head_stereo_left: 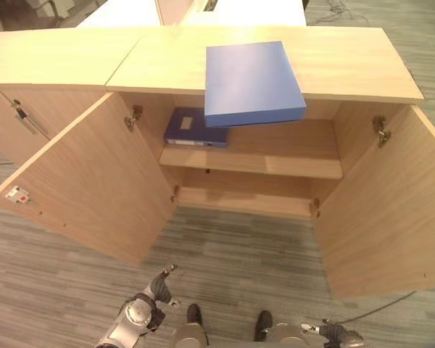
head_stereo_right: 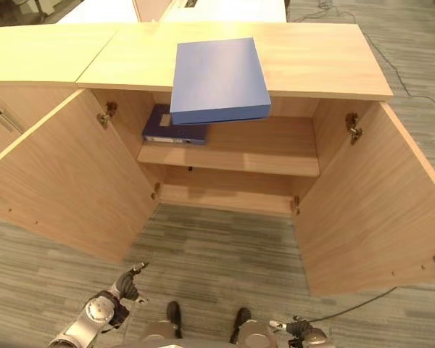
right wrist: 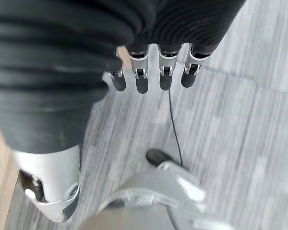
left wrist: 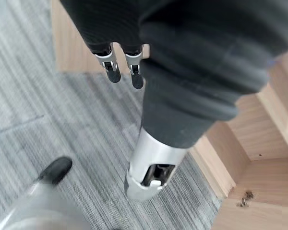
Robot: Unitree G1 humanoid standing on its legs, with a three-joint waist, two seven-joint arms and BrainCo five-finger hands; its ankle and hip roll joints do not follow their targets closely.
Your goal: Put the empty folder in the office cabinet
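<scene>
Down at the near edge of the carpet floor (head_stereo_left: 232,254), both hands hang low and hold nothing. The left hand (head_stereo_left: 158,288) sits just in front of the open left door (head_stereo_left: 80,181), fingers (left wrist: 114,72) straight and relaxed in its wrist view. The right hand (head_stereo_left: 341,335) is tucked low on the right, and its fingers (right wrist: 151,79) are straight in a neat row too, nothing in them.

Past that, the office cabinet (head_stereo_left: 261,174) stands with both doors swung wide, the right door (head_stereo_left: 384,210) included, so access is sorted. On the upper shelf (head_stereo_left: 275,161), toward its left end, a dark blue binder (head_stereo_left: 196,129) already lies flat. The lower shelf (head_stereo_left: 246,201) looks bare.

Furthest back, the blue folder (head_stereo_left: 252,81) lies flat on the cabinet top (head_stereo_left: 348,65), near its front edge, with its whole front edge overhanging the opening.

So I'd say we're at the very start: nothing grabbed yet, approach step. Next move probably calls for raising a hand up to the cabinet top, getting fingers and thumb around that overhanging edge, then lowering the folder and sliding it onto the free right part of the upper shelf. It's a long reach, so stepping closer first seems smart.
</scene>
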